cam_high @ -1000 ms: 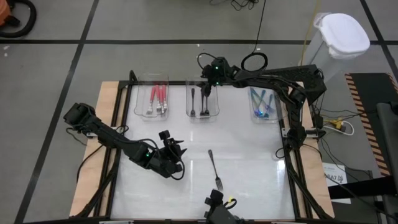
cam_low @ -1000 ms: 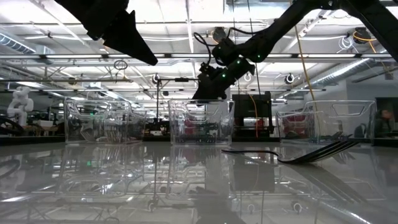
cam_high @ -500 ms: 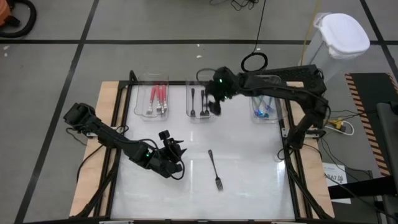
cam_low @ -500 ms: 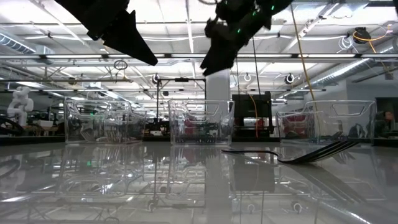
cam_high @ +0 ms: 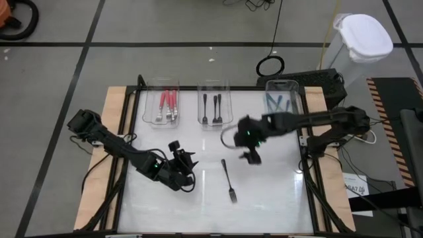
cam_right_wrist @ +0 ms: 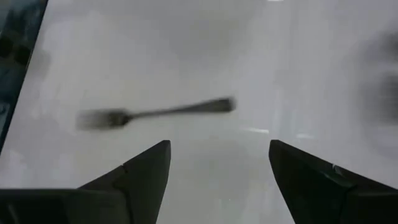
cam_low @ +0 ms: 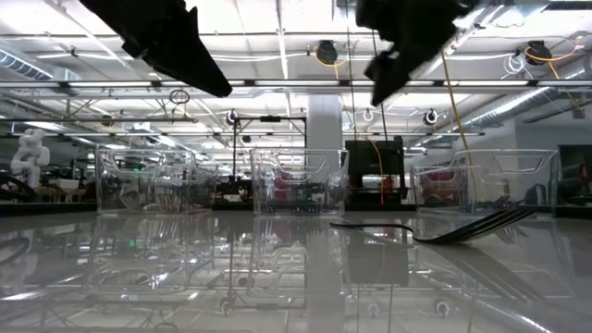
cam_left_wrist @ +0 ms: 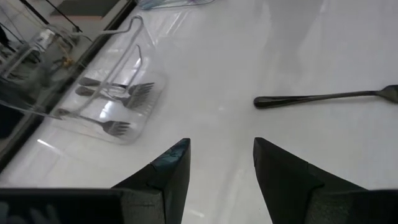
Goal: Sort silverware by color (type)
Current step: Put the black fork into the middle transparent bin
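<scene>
On the bench's left half, the left tool point(cam_high: 185, 168) hangs idle, fingers parted and empty. Between the tools lies the last loose fork point(cam_high: 228, 180), long axis running front to back, tines toward the front edge. Just beyond its handle hovers the right tool point(cam_high: 251, 156), spread wide and nearer.

Glossy white reflective tabletop point(cam_high: 271, 178), clear smooth plastic trays point(cam_high: 215, 104), dark metal fork point(cam_high: 229, 180) with shiny tines, pale wood table edge point(cam_high: 114, 112), matt black fingers point(cam_left_wrist: 168, 171)
</scene>
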Controlling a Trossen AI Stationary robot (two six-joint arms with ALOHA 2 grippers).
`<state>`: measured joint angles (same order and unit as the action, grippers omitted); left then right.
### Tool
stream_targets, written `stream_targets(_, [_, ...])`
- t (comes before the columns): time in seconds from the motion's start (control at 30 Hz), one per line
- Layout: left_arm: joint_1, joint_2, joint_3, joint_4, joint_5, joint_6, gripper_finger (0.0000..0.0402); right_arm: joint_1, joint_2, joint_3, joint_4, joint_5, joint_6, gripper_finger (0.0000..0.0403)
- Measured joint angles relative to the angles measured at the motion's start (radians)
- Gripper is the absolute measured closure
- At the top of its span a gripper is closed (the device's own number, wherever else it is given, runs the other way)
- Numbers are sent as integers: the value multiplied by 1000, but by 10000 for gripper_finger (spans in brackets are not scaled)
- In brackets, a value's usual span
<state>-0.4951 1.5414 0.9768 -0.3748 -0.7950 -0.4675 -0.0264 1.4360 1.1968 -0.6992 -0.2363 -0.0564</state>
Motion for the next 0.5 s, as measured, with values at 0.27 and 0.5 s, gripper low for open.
stream_targets(0.27, [-19, 0, 0, 2, 6, -136, 226, 177, -49, -350, 412, 0, 105, 134])
stream_targets(0.5, [-25, 11, 0, 48, 10, -231, 226, 267, -50, -524, 721, 60, 184, 134])
